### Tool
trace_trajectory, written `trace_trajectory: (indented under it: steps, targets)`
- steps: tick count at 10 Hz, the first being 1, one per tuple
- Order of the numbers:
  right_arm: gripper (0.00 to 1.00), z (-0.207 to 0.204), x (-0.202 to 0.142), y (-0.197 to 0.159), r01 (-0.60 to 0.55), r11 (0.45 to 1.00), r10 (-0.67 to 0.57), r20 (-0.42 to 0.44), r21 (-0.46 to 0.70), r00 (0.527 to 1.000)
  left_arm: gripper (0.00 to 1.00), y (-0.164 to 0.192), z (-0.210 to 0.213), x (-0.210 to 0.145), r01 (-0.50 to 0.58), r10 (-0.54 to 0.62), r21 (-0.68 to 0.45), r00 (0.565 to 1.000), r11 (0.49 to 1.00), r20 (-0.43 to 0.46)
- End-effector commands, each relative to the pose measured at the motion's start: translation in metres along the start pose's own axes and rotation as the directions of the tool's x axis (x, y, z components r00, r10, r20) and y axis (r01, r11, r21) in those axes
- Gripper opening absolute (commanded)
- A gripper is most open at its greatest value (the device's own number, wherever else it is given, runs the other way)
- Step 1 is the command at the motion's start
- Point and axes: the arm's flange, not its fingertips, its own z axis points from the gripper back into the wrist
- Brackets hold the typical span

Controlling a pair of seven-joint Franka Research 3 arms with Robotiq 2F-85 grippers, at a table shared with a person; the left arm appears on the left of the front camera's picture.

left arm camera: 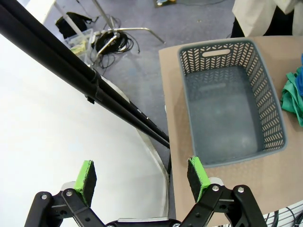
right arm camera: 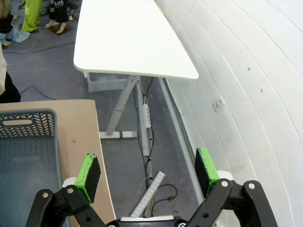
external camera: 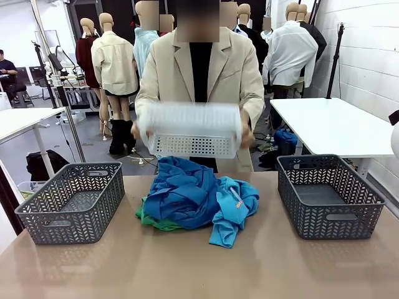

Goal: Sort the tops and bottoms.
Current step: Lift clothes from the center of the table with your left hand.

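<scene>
A heap of blue tops [external camera: 193,193] lies in the middle of the table, royal blue on the left and sky blue on the right. Green bottoms [external camera: 156,221] stick out under the heap's left side, and their green edge [left arm camera: 294,97] also appears at the right of the left wrist view. My left gripper [left arm camera: 142,177] is open over the table's left edge, near the left basket, holding nothing. Off the table's right side, above the floor, my right gripper [right arm camera: 147,172] is open too, with empty jaws.
Two grey baskets stand empty: one at the left [external camera: 75,202] [left arm camera: 232,104], one at the right [external camera: 327,196] [right arm camera: 23,161]. The person behind the table holds a white basket [external camera: 193,134] above the heap. A white table [right arm camera: 128,40] stands to the right.
</scene>
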Motion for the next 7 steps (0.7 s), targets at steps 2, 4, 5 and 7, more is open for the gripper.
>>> trace_trajectory:
  steps: [2, 4, 5, 7]
  targets:
    - [1.00, 0.0003, -0.0003, 0.0008, -0.009, 1.000, 0.009, -0.009, 0.001, 1.000, 1.00, -0.0010, -0.0022, -0.0007, -0.012, 0.012, 0.022, 1.000, 1.000, 0.005]
    - [1.00, 0.0003, -0.0003, 0.0008, -0.009, 1.000, 0.009, -0.009, 0.001, 1.000, 1.00, -0.0010, -0.0022, -0.0007, -0.012, 0.012, 0.022, 1.000, 1.000, 0.005]
    - [1.00, 0.0003, -0.0003, 0.0008, -0.009, 1.000, 0.009, -0.009, 0.001, 1.000, 1.00, -0.0010, -0.0022, -0.0007, -0.012, 0.012, 0.022, 1.000, 1.000, 0.005]
    - [1.00, 0.0003, -0.0003, 0.0008, -0.009, 1.000, 0.009, -0.009, 0.001, 1.000, 1.00, -0.0010, -0.0022, -0.0007, -0.012, 0.012, 0.022, 1.000, 1.000, 0.005]
